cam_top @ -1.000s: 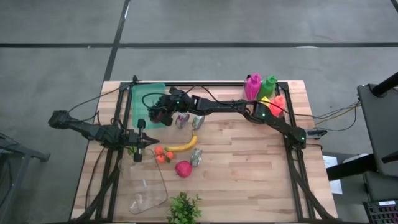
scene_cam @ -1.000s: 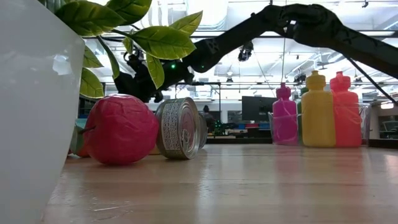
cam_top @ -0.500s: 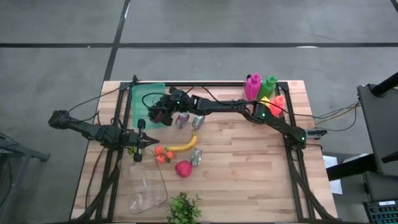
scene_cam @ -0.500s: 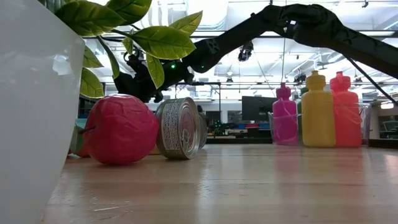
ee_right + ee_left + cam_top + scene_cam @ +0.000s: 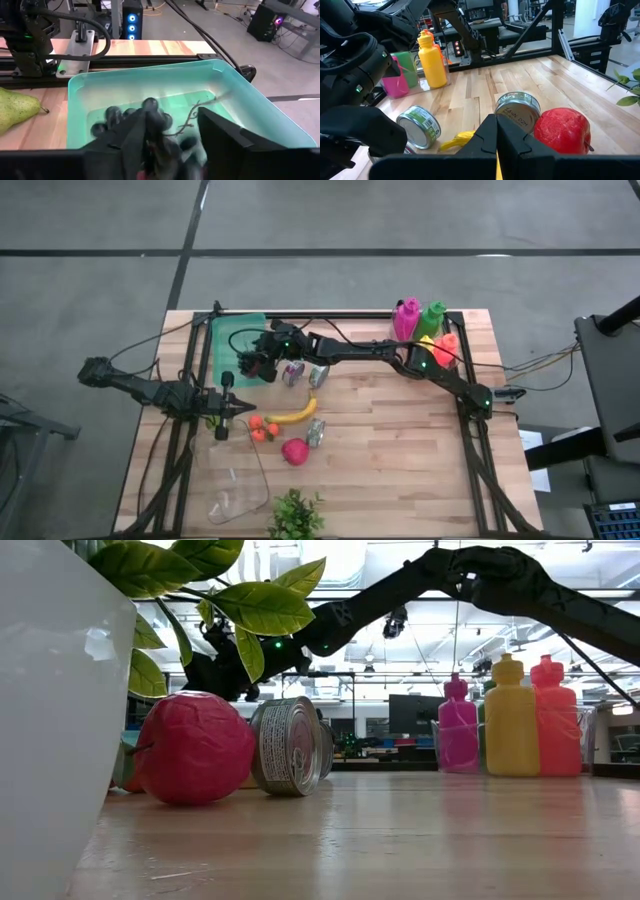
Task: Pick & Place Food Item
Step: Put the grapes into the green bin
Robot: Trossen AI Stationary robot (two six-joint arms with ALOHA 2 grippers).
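A bunch of dark grapes with a bare stem is up between my right gripper's fingers, above the teal bin at the table's far left. My right gripper reaches over the bin, open, one finger on each side of the bunch. My left gripper waits shut at the table's left, level, with nothing in it. The bottom of the bunch is blurred and partly hidden by my fingers. My right gripper stands around the grapes, slanting down over the bin from the table's right. I cannot tell whether its fingers touch the bunch; the finger edges hide the berries beside them.
Mid-table lie a banana, small oranges, a red apple and three cans. A pear lies beside the bin. Coloured bottles stand far right; a plant and clear container sit near.
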